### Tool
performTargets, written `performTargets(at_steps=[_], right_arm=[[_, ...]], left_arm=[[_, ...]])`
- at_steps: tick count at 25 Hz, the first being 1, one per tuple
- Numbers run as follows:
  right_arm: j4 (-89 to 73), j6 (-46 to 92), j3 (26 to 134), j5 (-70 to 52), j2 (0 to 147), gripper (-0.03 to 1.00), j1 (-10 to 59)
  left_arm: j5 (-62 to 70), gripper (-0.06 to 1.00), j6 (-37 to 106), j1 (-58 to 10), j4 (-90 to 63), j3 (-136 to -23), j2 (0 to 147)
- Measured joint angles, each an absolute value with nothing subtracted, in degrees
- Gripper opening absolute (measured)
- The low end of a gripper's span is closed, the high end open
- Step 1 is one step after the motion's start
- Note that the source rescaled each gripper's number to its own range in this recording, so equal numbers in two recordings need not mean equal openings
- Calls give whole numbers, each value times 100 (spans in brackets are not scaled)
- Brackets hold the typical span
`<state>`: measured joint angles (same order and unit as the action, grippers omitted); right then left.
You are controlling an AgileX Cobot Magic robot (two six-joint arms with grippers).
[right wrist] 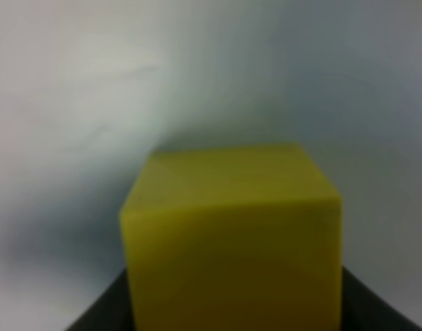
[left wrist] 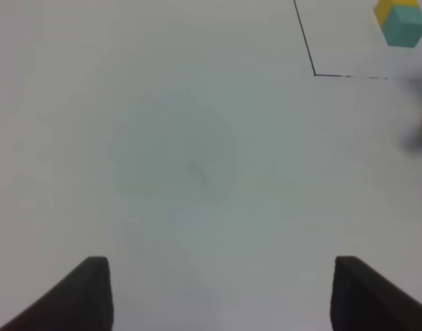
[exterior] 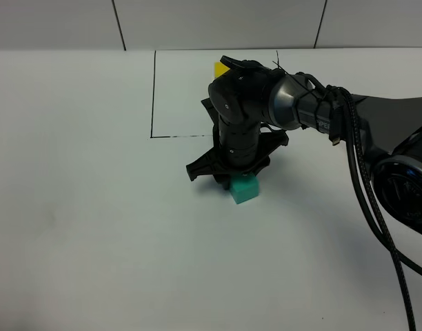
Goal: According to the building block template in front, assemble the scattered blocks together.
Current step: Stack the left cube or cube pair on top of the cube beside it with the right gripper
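1. My right hand was shut on the yellow block, low over the counter and just beside the teal block; my left hand hung half open over bare counter, holding nothing.
2. I judged the main risk to be a crooked join; if I lowered the yellow block off-line, it could shove the teal block aside instead of meeting it flush.
3. A loose or off-centre grip might have let the cube twist as I set it down.
4. From the high camera my arm hid the yellow block and most of the template; only a yellow corner showed inside the black outline.
5. My wrist view was blurred; I could not tell whether the blocks touched.
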<state>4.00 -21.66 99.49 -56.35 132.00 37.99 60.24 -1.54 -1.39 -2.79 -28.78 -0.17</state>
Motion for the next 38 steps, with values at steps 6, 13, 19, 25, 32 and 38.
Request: performTargets(at_steps=[6, 13, 19, 25, 32, 38], right_arm=[[-46, -3068, 9949, -5618, 13182, 1, 3799], [-90, -3319, 9949, -5435, 13182, 1, 3799], [-47, -3387, 9949, -5309, 13190, 1, 3799], [31, -3492, 9949, -5271, 13220, 1, 3799], [31, -3509, 9949, -5245, 13226, 1, 3799], [48, -3503, 9949, -5144, 13237, 8, 3799]], left_arm=[[6024, 42, -154, -139, -279, -2878, -17], [6024, 42, -148, -139, -279, -2878, -17], [6024, 42, -148, -139, -279, -2878, -17], [6024, 42, -148, -139, -279, -2878, -17], [6024, 42, -174, -139, -279, -2878, -17], [6024, 42, -174, -139, -279, -2878, -17]])
